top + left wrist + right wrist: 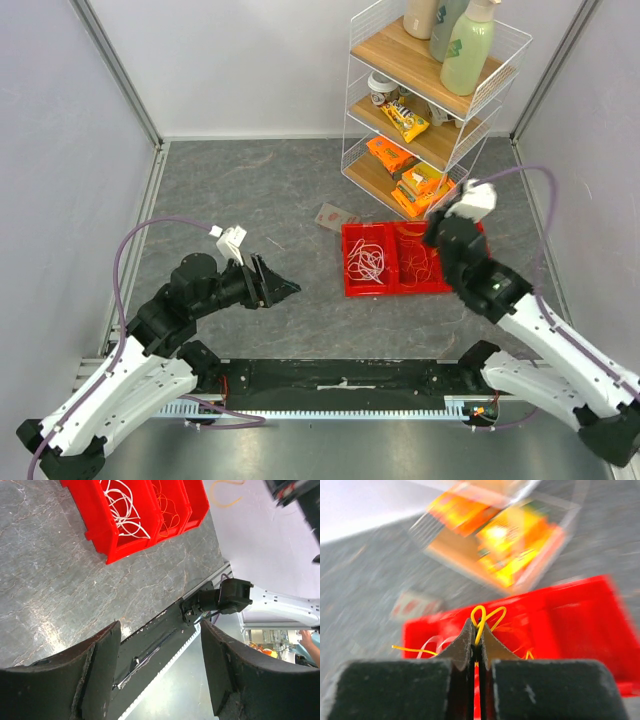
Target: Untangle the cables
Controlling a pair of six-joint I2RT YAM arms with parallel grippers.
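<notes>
A grey marbled counter (pixel 250 190) lay between white walls (pixel 250 60). Above the red bin (pixel 352 284), the right pincer (pixel 476 630) was clamped on a yellow cable (pixel 481 617), whose loop poked toward 12 o'clock past the tips. White cables (pixel 368 262) and orange cables (pixel 418 265) lay in separate compartments of the bin. A wire shelf (pixel 430 110) crowded the bin's 12 o'clock side. At 9 o'clock, over open counter, the left pincer (pixel 160 645) gaped wide and empty.

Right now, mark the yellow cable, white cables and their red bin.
yellow cable (pixel 480 627): right wrist view, upright strand.
white cables (pixel 120 502): left wrist view, tangle's middle.
red bin (pixel 95 520): left wrist view, outer wall.
</notes>
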